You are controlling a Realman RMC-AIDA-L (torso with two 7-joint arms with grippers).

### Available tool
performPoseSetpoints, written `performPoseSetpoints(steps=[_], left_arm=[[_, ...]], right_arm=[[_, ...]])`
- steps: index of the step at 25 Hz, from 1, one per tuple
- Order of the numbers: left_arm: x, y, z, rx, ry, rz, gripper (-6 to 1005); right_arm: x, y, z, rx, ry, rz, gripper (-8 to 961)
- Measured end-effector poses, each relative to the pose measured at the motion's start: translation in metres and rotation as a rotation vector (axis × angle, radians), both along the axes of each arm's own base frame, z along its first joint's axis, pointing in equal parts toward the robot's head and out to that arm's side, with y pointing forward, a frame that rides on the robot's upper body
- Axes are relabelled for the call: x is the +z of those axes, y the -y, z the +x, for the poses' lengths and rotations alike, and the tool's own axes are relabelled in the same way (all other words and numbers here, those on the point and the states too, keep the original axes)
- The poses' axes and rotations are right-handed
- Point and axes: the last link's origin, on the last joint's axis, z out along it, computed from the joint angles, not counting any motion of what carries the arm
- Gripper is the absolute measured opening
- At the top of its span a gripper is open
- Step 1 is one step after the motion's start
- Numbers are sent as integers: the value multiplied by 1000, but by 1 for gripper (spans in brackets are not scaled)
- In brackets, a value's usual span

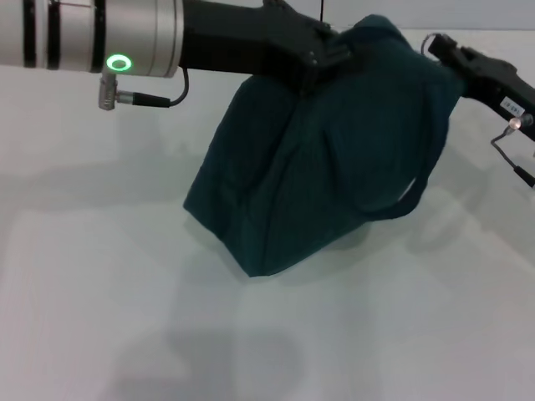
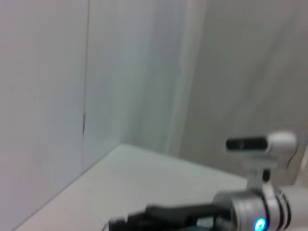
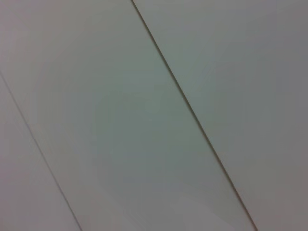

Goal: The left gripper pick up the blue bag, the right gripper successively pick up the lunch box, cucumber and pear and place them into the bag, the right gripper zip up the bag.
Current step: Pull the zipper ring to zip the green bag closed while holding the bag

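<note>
The blue bag (image 1: 334, 159) is a dark teal tote held up by its top, tilted, with its lower corner on the white table (image 1: 100, 276). One loop handle (image 1: 401, 200) hangs down its right side. My left gripper (image 1: 324, 48) reaches in from the left and is shut on the fabric at the bag's top edge. My right gripper (image 1: 436, 46) sits against the bag's top right corner. The left wrist view shows the right arm (image 2: 192, 214) low in the picture. The lunch box, cucumber and pear are out of view.
A white wall (image 2: 134, 72) runs behind the table. The right wrist view shows only pale panels with thin seams (image 3: 192, 110). A cable (image 1: 159, 98) hangs under my left wrist.
</note>
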Motion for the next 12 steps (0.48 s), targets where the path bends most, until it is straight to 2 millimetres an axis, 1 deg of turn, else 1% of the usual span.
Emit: performPoseSetpoints(steps=[4,12], left_arm=[[2,0,-3,1,39,-3,45],[-4,-2,-8,8,57,-19,44]], right_arm=[[-4,0,6,-28,27,-13,161],[-5,1,6,-27,28,-15,165]])
